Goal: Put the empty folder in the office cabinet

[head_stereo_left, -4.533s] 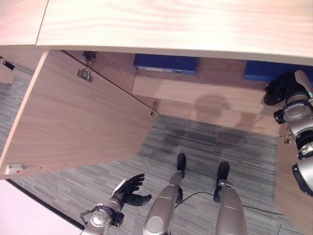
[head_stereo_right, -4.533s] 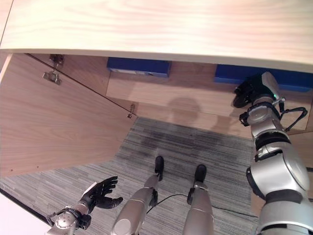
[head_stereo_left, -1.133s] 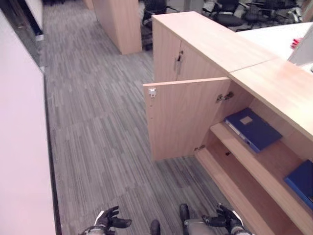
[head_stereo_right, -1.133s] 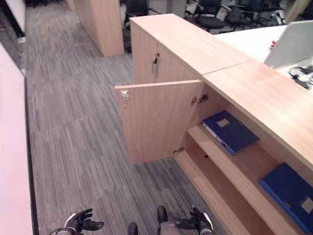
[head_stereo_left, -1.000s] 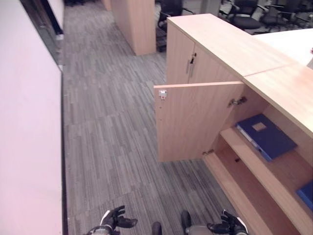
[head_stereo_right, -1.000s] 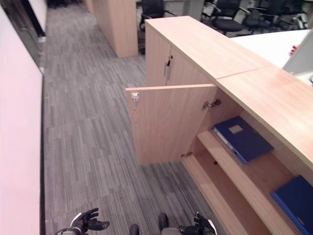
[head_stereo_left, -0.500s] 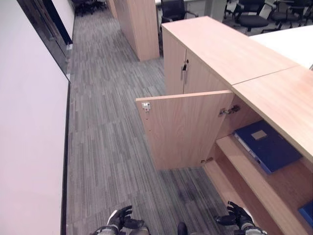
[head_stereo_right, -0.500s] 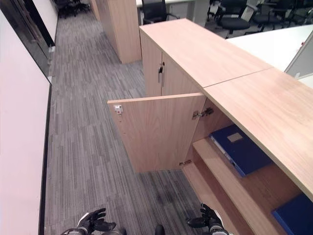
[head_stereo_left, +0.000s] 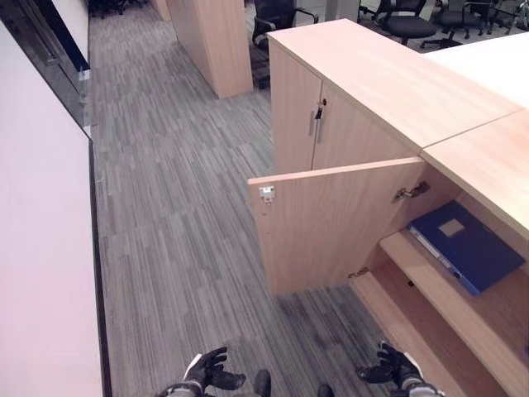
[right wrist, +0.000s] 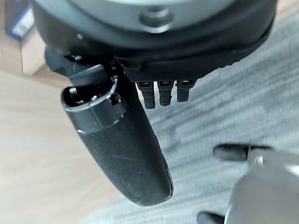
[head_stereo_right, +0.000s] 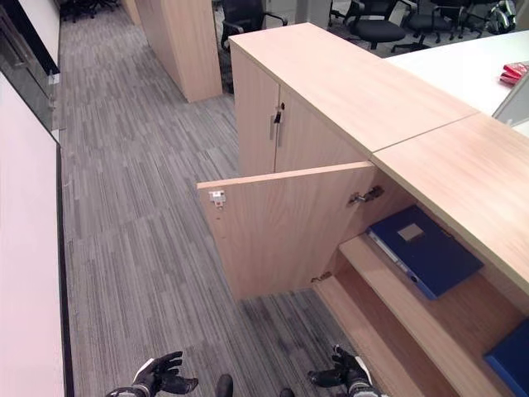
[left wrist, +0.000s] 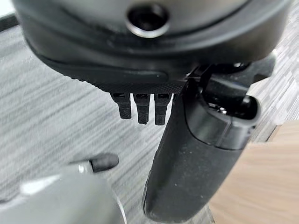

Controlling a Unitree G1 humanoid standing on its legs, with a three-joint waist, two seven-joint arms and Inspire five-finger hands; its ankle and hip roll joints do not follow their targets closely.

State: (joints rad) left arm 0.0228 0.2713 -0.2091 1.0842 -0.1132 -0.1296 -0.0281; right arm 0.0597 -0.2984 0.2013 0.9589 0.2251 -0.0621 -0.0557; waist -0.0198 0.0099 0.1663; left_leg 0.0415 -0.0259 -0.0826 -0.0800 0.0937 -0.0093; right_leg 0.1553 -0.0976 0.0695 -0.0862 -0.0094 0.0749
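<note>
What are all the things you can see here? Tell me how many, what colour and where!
Open cabinet: one, light wood, at the right.
Cabinet door: one, light wood, swung out over the floor.
Blue folders: two, dark blue, lying flat on the upper shelf; one near the door's hinges, another at the far right edge.
Closed cabinet: one, light wood, beyond the open one, with metal handles.
Wooden units: two, light wood, farther back.
Office chairs: several, black, at the back.
Carpet: grey, striped.
Wall panel: pale, along the left.
Left hand: dark, open, holding nothing, low over the carpet.
Right hand: dark, open, holding nothing, near the cabinet's lower shelf.
</note>
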